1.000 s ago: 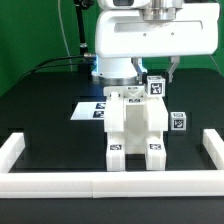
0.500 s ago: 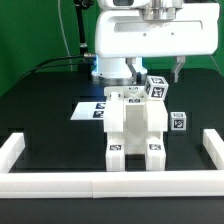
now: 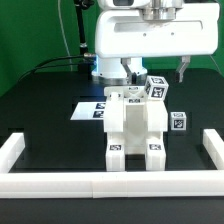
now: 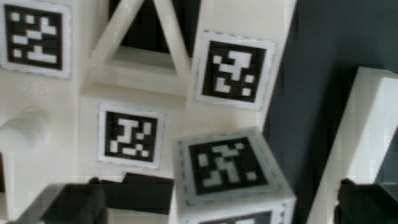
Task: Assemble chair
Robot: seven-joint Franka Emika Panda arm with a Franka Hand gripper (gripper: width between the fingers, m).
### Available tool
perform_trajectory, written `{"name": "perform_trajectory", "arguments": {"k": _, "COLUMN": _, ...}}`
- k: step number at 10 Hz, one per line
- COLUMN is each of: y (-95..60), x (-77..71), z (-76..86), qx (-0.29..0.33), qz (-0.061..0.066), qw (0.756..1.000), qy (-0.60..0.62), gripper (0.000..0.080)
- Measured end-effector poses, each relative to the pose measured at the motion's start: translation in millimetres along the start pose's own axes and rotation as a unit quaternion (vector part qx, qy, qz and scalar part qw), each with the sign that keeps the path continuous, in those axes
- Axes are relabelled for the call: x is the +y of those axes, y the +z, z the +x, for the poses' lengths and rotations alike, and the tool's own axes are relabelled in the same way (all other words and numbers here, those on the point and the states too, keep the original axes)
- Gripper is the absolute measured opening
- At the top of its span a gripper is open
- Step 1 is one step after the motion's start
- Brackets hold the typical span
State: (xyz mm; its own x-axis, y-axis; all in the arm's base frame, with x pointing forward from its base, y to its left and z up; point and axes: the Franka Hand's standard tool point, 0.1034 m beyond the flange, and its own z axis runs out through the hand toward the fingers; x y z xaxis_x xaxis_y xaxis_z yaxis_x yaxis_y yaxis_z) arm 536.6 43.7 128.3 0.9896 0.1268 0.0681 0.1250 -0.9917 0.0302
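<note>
Since the hand (image 3: 157,70) stands wide, its fingers (image 3: 183,70) clear of the tilted tagged block (image 3: 157,88) between them, that block apparently rests unaided atop the part-built chair (image 3: 135,128). The chair stands mid-worktop (image 3: 50,138), toward the near edge, with a loose cube (image 3: 178,122) just beside it.

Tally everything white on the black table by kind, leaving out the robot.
Joined chair assembly: 1
Tilted tagged piece: 1
Loose small cube: 1
Marker board: 1
Border rail sections: 3
Total: 7
</note>
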Motion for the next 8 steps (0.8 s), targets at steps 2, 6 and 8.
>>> {"name": "perform_trajectory", "arguments": {"k": 2, "y": 1.7, "x": -0.3, "z": 0.9, "qx": 0.002, "qz": 0.016, "qw": 1.000, "qy": 0.021, "gripper": 0.0649}}
{"name": "perform_trajectory", "arguments": {"k": 6, "y": 9.8, "x": -4.2, "z": 1.2, "qx": 0.003, "qz": 0.013, "qw": 1.000, "qy": 0.018, "gripper": 0.0645}}
{"name": "perform_trajectory", "arguments": {"k": 8, "y": 9.9, "x": -4.2, "z": 1.0, "qx": 0.003, "qz": 0.013, "qw": 1.000, "qy": 0.018, "gripper": 0.0537}}
